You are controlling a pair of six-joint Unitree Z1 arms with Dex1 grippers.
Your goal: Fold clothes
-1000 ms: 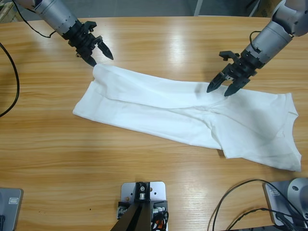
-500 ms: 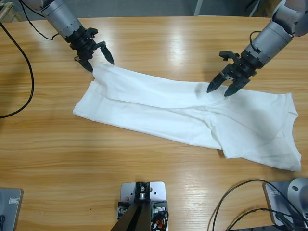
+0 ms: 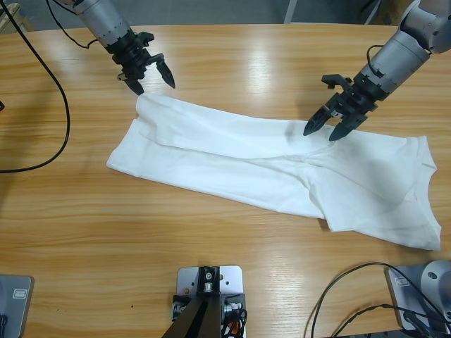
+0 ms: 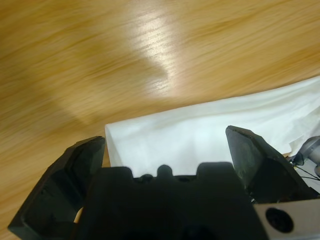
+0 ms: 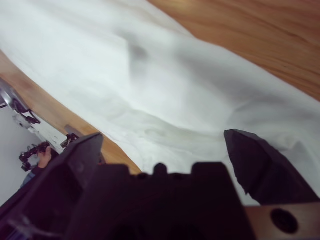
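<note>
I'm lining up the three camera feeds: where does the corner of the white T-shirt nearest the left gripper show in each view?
High view: the T-shirt corner sits upper left at, just below the open left gripper.
Left wrist view: the corner is at centre left, between the jaws.
Right wrist view: that corner is not in it; only mid-shirt cloth.
Shared landmark: the wooden table.

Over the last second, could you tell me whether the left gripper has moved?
Yes. The left gripper has moved only slightly, staying close to the T-shirt corner.
</note>
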